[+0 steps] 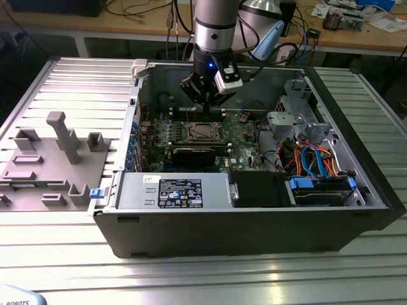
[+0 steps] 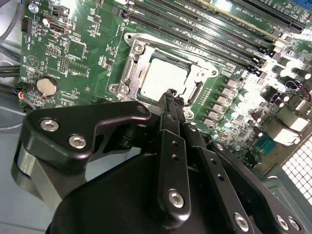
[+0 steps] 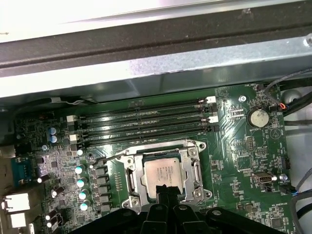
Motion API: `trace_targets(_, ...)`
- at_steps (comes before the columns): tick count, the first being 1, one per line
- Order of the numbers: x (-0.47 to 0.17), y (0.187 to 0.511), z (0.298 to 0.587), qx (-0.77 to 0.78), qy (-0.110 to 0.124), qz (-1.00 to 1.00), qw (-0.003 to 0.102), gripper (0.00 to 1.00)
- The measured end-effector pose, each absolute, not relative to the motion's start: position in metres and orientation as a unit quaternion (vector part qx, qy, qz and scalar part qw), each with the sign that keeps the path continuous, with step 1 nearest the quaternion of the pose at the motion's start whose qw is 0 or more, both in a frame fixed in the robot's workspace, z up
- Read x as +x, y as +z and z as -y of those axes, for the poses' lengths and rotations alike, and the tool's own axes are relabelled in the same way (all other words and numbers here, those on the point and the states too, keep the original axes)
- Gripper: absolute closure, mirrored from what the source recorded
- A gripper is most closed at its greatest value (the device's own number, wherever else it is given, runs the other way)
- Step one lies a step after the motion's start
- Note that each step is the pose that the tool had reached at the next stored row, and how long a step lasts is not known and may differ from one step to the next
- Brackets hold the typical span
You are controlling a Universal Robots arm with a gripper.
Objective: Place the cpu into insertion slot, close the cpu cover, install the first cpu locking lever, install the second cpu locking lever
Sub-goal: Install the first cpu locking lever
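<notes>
The cpu (image 3: 165,174) sits in its socket on the motherboard (image 3: 234,146) inside the open computer case (image 1: 356,210), so placement looks done; the cpu cover (image 3: 127,178) seems down around it, though I cannot tell if it is fully shut; lever state unclear; the tool (image 2: 171,95) hovers just above the socket's edge, fingertips pressed together, holding nothing.

One cpu (image 3: 166,171), one cpu cover (image 3: 129,181), eight memory slots (image 3: 141,123), one coin battery (image 3: 259,117), one open computer case (image 1: 254,222).
</notes>
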State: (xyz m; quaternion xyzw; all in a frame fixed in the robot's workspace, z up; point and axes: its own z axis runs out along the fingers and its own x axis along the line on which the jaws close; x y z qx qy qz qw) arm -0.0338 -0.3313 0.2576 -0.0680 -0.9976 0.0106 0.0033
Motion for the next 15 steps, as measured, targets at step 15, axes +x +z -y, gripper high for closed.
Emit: trace_targets(15,-0.052,0.259,0.331,-0.068,0.011,0.998,0.001,0.89)
